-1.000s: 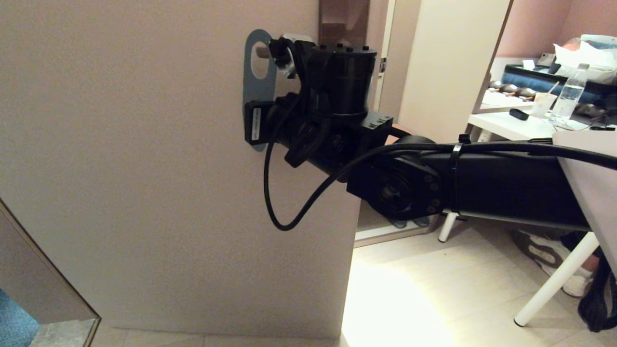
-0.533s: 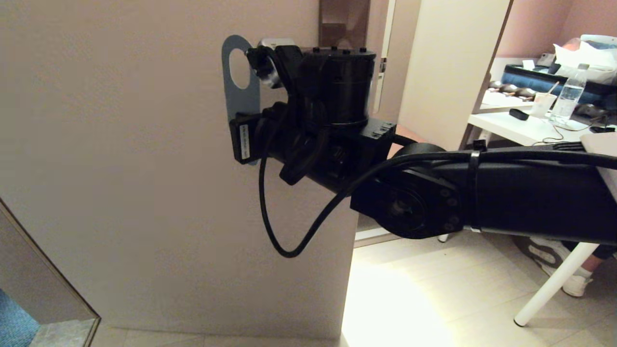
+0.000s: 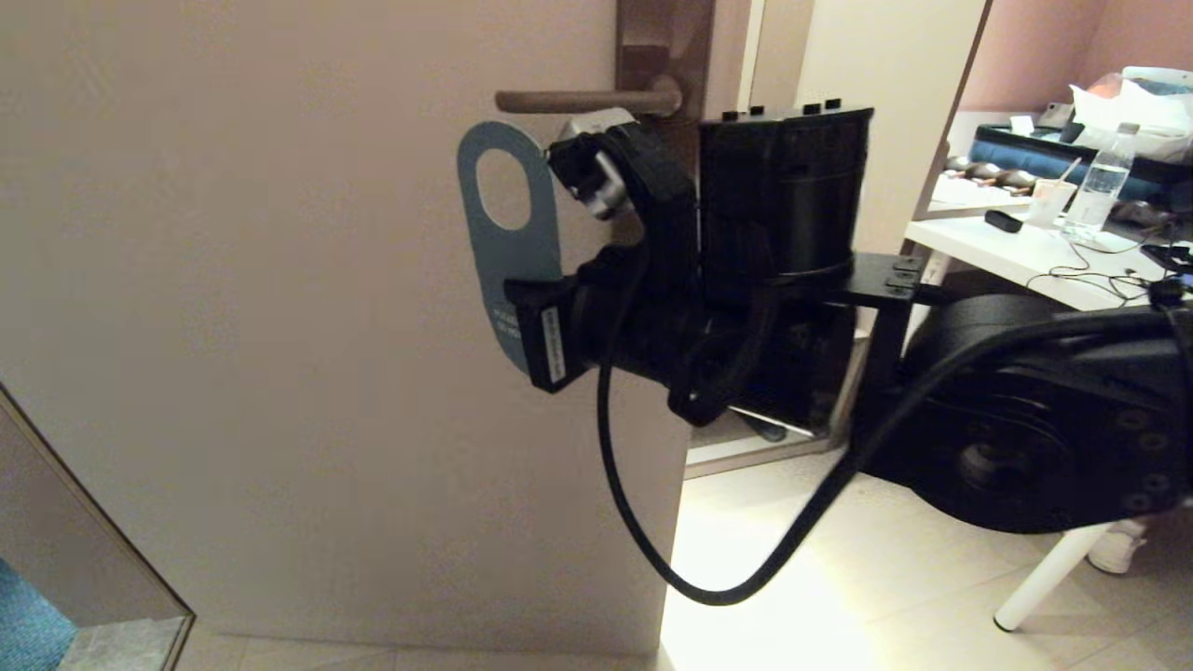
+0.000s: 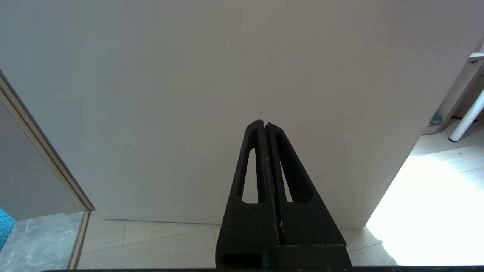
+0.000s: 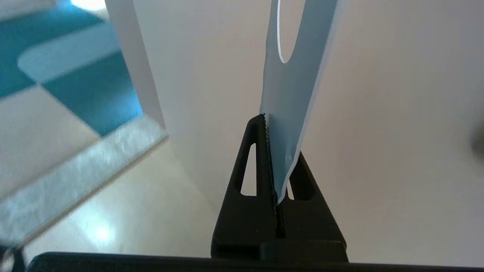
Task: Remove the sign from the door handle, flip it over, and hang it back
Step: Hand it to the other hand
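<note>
Head camera faces the door (image 3: 280, 326); both wrist cameras view it closer.

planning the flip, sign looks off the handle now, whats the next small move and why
Probably roll the wrist to turn the sign over. The right gripper is shut on its lower end, the oval hole hangs free just below the door handle, and the blue face shows. The left gripper is parked low, shut.
</note>
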